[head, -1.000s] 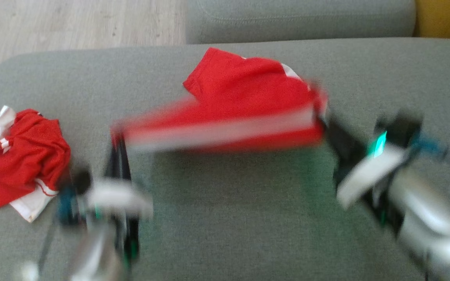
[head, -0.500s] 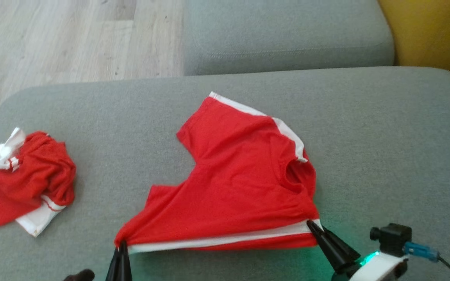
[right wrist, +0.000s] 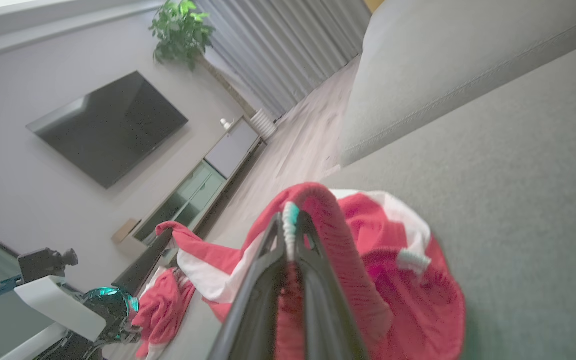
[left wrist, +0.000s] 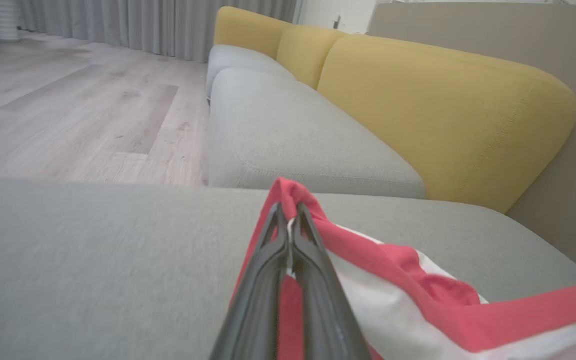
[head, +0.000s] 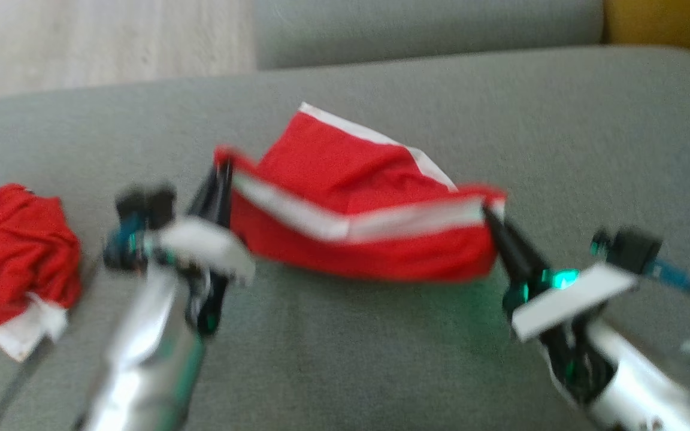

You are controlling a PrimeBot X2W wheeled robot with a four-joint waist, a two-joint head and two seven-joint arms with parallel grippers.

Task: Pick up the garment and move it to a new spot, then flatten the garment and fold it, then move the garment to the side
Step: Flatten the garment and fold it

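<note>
The garment (head: 351, 179) is a pair of red shorts with white stripes, lying mid-cushion on the grey sofa (head: 345, 359). Its striped edge hangs stretched in the air between both grippers, over the part that still rests on the seat. My left gripper (head: 223, 170) is shut on the left corner, and the left wrist view shows the gripper (left wrist: 288, 212) with its fingers pinching red cloth (left wrist: 418, 295). My right gripper (head: 490, 211) is shut on the right corner; in the right wrist view the gripper (right wrist: 290, 220) has the garment (right wrist: 408, 280) draped around its tips.
A second crumpled red-and-white garment (head: 9, 263) lies at the seat's left end. Another grey cushion (head: 429, 24) sits beyond, with yellow backrests (left wrist: 418, 100) on the right. Wooden floor (head: 81, 36) lies past the far-left edge.
Both grippers have lifted the shorts' striped near edge and carried it up and away over the rest of the shorts. The head camera has shifted too.
</note>
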